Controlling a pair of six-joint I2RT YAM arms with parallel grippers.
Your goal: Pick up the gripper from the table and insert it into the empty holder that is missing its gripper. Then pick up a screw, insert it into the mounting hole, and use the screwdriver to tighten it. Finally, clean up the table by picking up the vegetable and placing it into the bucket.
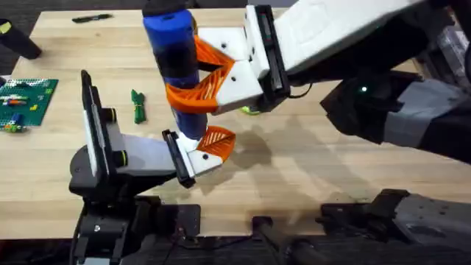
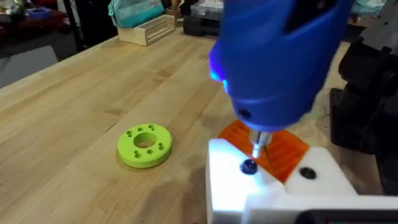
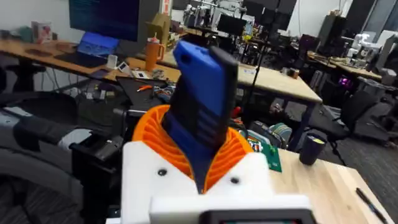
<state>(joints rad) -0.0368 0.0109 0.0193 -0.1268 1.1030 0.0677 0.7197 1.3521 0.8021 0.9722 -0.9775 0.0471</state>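
One blue screwdriver (image 1: 174, 55) stands upright, bit down, clamped between the right gripper (image 1: 193, 73) orange pads, its tip on one screw (image 2: 249, 166) in the left gripper (image 1: 210, 143) white mount; can't tell that one's jaws. One green vegetable (image 1: 137, 105) lies beyond.

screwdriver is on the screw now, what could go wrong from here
1. The screwdriver bit meets the screw at a tilt, so it could slip off the head.
2. The right pincer holds the screwdriver by its orange pads alone; torque might twist it.
3. The vegetable lies close by and could get swept.
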